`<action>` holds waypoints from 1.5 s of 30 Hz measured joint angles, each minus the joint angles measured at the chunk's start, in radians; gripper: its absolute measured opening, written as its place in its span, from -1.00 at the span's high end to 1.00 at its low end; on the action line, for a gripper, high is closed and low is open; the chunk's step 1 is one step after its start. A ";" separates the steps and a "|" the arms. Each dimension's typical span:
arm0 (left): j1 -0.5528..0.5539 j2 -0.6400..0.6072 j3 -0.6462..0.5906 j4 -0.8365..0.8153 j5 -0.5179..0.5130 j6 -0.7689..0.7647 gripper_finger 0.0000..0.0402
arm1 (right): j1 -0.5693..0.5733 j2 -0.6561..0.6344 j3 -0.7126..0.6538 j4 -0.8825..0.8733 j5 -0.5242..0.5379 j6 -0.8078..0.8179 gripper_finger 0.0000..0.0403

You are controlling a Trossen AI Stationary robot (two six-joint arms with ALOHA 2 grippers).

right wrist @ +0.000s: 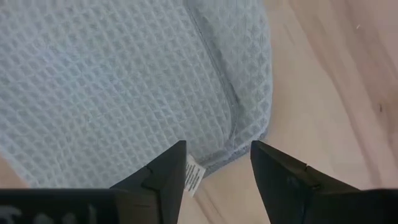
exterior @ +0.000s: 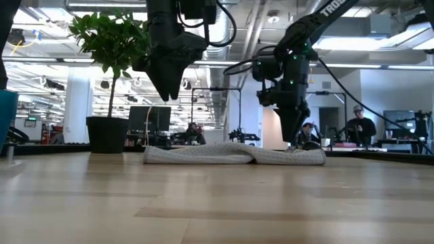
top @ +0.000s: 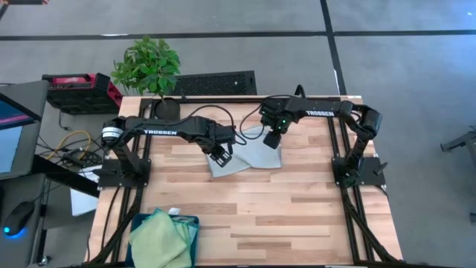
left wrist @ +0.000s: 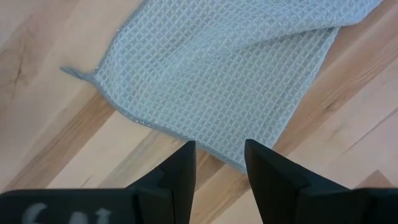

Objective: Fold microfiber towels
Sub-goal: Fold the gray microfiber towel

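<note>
Both grippers are hanging above a pale grey towel (top: 245, 154) that is lying rumpled on the wooden table (top: 297, 216), slightly toward 12 o'clock from the table's centre. Left gripper (top: 221, 156) is hovering over the towel's 9 o'clock side with its fingers (left wrist: 180, 171) parted and nothing between them; its wrist view is showing the waffle-weave edge and a small corner loop lying flat on the wood. Right gripper (top: 272, 139) is hovering over the towel's 2 o'clock part, fingers (right wrist: 166, 168) likewise spread and empty, with a white label (right wrist: 193, 176) peeking out at the hem. A potted plant (top: 147, 67) is standing on the table's 11 o'clock corner. At 7 o'clock, a dark teal bin (top: 192, 223) is holding a light green towel (top: 160, 238). People are sitting in the room behind.
</note>
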 joint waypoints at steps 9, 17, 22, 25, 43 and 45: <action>0.000 0.000 0.000 0.001 0.000 -0.002 0.35 | 0.000 0.030 -0.001 0.037 0.000 0.001 0.05; -0.001 0.000 0.000 0.002 0.000 -0.004 0.35 | 0.016 0.099 -0.002 0.027 0.000 0.003 0.15; -0.001 -0.001 0.000 0.001 0.000 -0.010 0.35 | 0.020 0.089 -0.001 0.044 0.007 0.034 0.35; -0.001 -0.001 0.000 0.000 0.000 -0.011 0.35 | 0.020 0.086 0.001 0.051 0.043 0.034 0.58; -0.001 -0.001 0.000 -0.010 0.021 -0.010 0.35 | -0.042 0.035 0.052 0.024 0.140 0.030 0.83; -0.001 -0.001 0.000 -0.011 0.021 -0.009 0.35 | -0.045 0.035 0.051 0.032 0.128 0.016 0.77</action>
